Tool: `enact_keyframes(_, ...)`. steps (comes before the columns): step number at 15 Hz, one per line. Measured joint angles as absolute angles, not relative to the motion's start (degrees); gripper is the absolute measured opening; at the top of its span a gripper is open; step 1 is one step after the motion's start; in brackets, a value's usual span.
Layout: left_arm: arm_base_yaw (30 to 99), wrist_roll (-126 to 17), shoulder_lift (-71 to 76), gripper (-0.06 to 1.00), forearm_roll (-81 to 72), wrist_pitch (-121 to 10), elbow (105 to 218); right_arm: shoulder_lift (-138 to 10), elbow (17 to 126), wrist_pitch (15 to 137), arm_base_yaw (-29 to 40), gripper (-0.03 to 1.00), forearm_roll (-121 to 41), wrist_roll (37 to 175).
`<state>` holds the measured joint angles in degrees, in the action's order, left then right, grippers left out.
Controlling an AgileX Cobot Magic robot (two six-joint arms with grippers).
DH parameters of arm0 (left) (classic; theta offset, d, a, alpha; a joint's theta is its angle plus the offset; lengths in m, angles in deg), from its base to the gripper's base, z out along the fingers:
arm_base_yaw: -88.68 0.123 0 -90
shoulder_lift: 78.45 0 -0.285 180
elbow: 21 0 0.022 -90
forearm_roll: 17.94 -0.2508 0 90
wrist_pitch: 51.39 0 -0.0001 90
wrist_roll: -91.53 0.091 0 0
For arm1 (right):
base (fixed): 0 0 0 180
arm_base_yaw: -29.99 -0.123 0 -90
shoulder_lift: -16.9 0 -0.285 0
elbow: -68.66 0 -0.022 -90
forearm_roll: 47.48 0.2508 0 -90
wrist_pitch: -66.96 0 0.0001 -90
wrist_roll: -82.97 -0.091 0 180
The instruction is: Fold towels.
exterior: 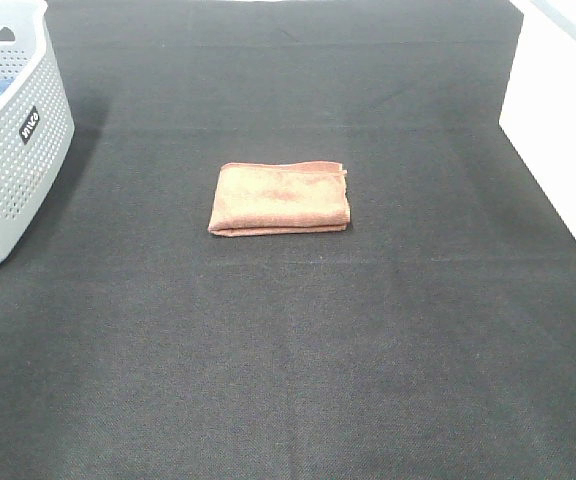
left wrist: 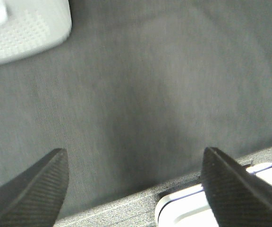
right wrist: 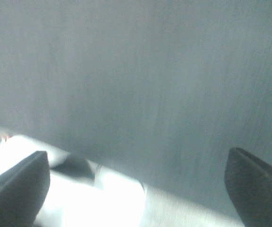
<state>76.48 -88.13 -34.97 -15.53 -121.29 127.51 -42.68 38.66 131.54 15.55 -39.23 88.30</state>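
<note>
A reddish-brown towel (exterior: pixel 280 199) lies folded into a flat rectangle in the middle of the black table cloth (exterior: pixel 288 360). No arm or gripper shows in the exterior high view. In the left wrist view my left gripper (left wrist: pixel 135 158) is open and empty, its two dark fingertips (left wrist: pixel 37 189) wide apart over bare cloth near the table's edge. In the right wrist view my right gripper (right wrist: pixel 138 163) is open and empty too, its fingertips (right wrist: pixel 256 187) wide apart over bare cloth. The towel shows in neither wrist view.
A grey perforated basket (exterior: pixel 8 150) stands at the far left with something blue inside; its corner (left wrist: pixel 27 28) shows in the left wrist view. A white box (exterior: pixel 563 110) stands at the far right edge.
</note>
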Motion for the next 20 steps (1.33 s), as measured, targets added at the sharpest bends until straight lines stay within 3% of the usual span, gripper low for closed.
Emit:
enact_keyframes(5,76.48,-83.83,-53.47,0.74,-14.61,-121.4,117.19,-23.08,23.02,131.59,15.55,0.94,-39.8,88.87)
enact_keyframes(10,76.48,-82.63,-56.74,0.74,-13.7,-119.68,113.07,-13.51,22.04,130.1,15.55,0.94,-41.92,90.07)
enact_keyframes(13,76.48,-78.45,-56.74,0.74,-11.69,-113.38,111.06,-13.0,20.78,128.33,15.55,0.94,-42.43,90.53)
enact_keyframes(20,76.48,-76.84,-56.74,0.74,-10.66,-112.24,110.72,-13.0,20.78,128.33,15.55,0.94,-42.43,90.53)
